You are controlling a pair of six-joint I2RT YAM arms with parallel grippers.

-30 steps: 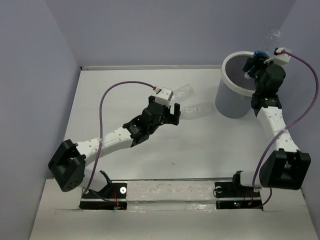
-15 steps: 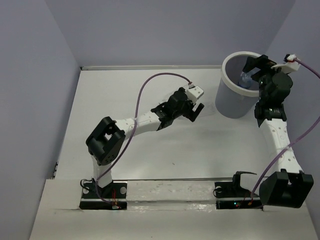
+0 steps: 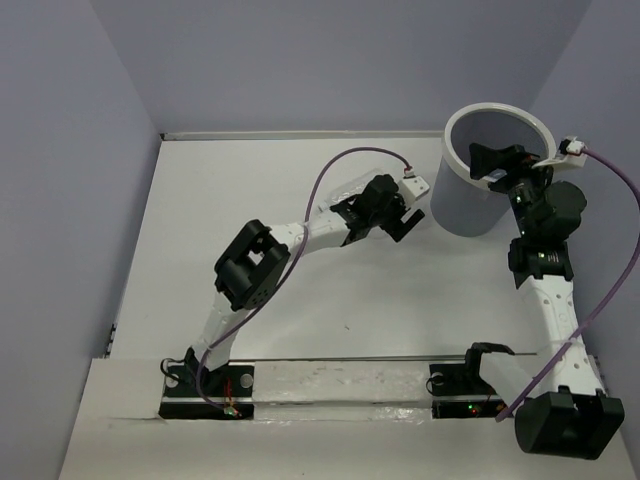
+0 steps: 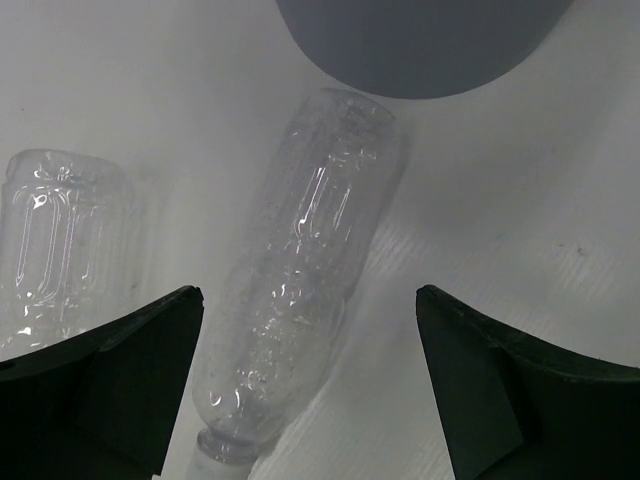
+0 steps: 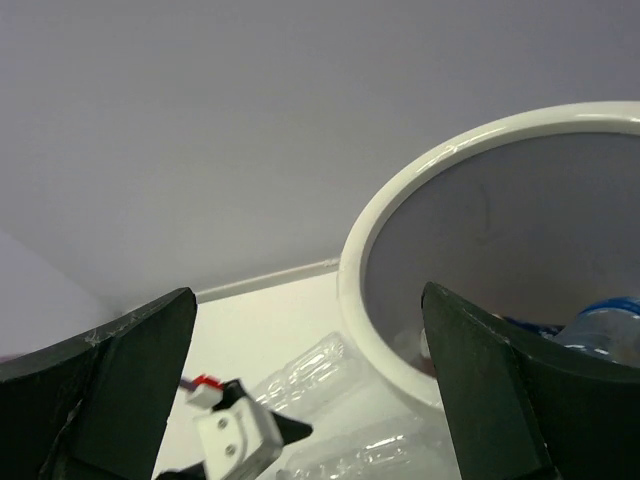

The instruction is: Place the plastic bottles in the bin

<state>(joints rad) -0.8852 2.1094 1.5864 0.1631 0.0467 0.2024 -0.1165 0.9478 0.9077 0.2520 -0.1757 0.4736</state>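
Observation:
The grey bin with its white rim [image 3: 450, 150] stands at the back right. My right gripper [image 3: 492, 162] hangs over it, open and empty; in the right wrist view [image 5: 310, 300] the rim [image 5: 380, 230] and a blue-labelled bottle [image 5: 610, 325] inside the bin show. My left gripper [image 3: 408, 215] is open just left of the bin. In the left wrist view it [image 4: 308, 300] straddles a clear bottle [image 4: 310, 250] lying on the table, base against the bin wall [image 4: 420, 40]. A second clear bottle [image 4: 60, 240] lies to its left. Other bottles are out of view.
The white table [image 3: 300, 290] is walled at the back and both sides. From the right wrist, both clear bottles [image 5: 315, 365] lie beside the bin, with the left wrist's white connector [image 5: 235, 430] in front of them.
My right gripper has let go of the blue-labelled bottle, which dropped into the bin. My left arm has stretched right, from the table's middle to the clear bottle beside the bin.

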